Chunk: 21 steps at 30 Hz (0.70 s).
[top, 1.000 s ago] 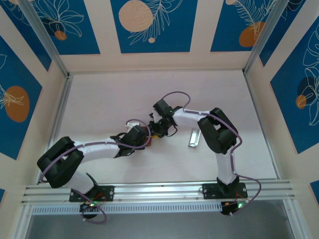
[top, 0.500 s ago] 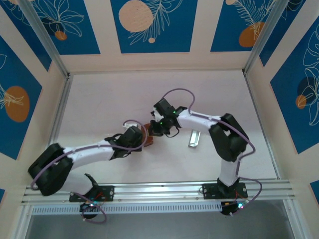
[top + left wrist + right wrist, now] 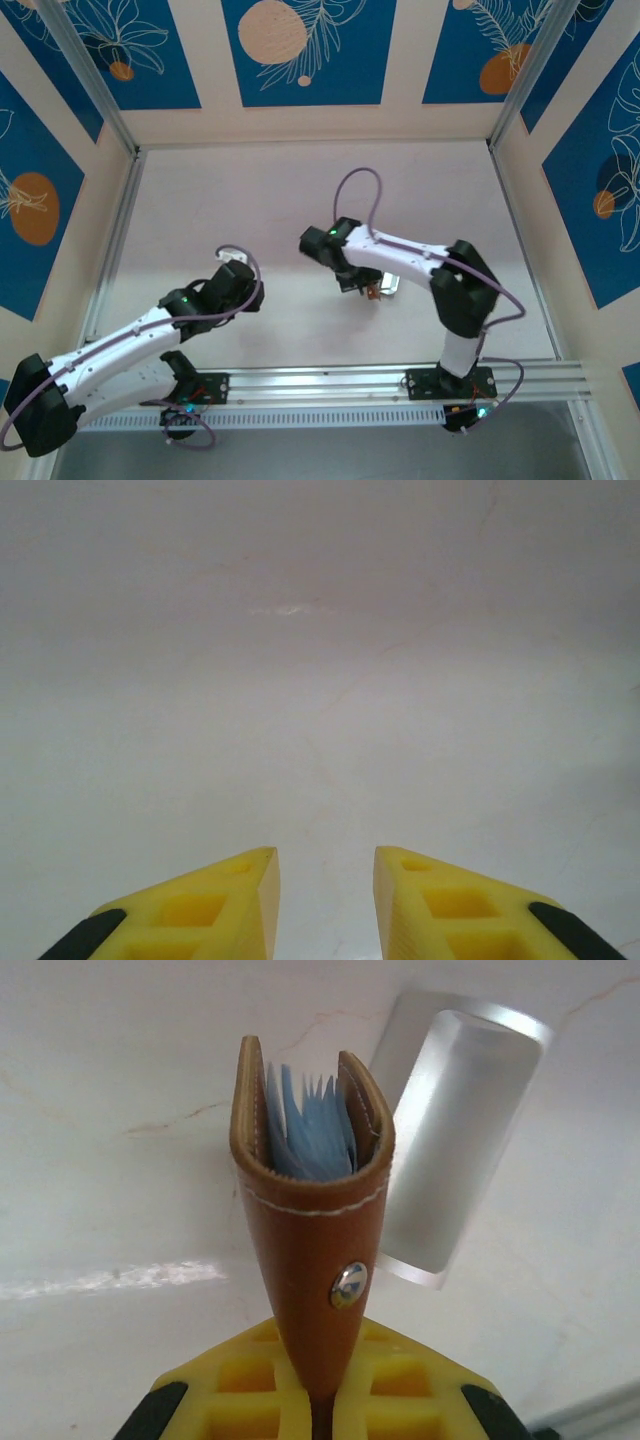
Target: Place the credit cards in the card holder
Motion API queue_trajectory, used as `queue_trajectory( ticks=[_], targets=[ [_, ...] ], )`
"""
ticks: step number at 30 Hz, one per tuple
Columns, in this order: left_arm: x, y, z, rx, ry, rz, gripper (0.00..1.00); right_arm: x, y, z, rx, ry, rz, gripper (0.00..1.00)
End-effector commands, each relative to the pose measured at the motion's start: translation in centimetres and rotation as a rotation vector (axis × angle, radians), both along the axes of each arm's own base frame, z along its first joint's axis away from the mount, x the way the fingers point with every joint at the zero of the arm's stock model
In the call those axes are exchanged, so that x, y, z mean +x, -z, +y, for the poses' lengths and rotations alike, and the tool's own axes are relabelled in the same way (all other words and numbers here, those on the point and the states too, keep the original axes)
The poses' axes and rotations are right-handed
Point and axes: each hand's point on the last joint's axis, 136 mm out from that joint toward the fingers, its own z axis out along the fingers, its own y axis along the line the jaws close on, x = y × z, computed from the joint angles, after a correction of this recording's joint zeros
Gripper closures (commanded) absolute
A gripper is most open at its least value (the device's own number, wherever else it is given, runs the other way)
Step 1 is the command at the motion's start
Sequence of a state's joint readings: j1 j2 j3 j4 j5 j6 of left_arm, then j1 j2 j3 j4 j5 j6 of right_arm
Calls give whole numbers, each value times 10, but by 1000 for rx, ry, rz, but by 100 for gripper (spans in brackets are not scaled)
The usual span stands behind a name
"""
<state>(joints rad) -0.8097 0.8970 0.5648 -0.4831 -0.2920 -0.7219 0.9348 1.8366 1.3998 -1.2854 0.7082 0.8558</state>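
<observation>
Brown leather folding card holder (image 3: 312, 1250) sits pinched in my right gripper (image 3: 315, 1385), near a silver metal tray (image 3: 450, 1150) lying on the white table (image 3: 120, 1080). My left gripper (image 3: 325, 905) has its yellow fingers (image 3: 215, 915) spread a little over bare table.

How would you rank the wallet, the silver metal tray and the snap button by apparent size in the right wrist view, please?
Largest, too alike to rank: the wallet and the silver metal tray; the wallet is nearer the camera.
Smallest: the snap button.
</observation>
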Motion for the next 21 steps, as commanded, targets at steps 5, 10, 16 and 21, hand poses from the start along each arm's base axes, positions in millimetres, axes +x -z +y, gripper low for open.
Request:
queue_trajectory(
  ticks=[5, 10, 16, 21],
  targets=[
    [-11, -11, 12, 28, 26, -1, 70, 1, 15, 58, -124, -72, -27, 83],
    [-13, -25, 17, 23, 24, -24, 69, -15, 40, 129, 170, -173, 65, 67],
    [-13, -27, 17, 42, 42, -27, 69, -28, -5, 166, 583, -278, 102, 60],
    [3, -33, -33, -3, 183, -7, 73, -12, -30, 113, 627, -224, 54, 64]
  ],
)
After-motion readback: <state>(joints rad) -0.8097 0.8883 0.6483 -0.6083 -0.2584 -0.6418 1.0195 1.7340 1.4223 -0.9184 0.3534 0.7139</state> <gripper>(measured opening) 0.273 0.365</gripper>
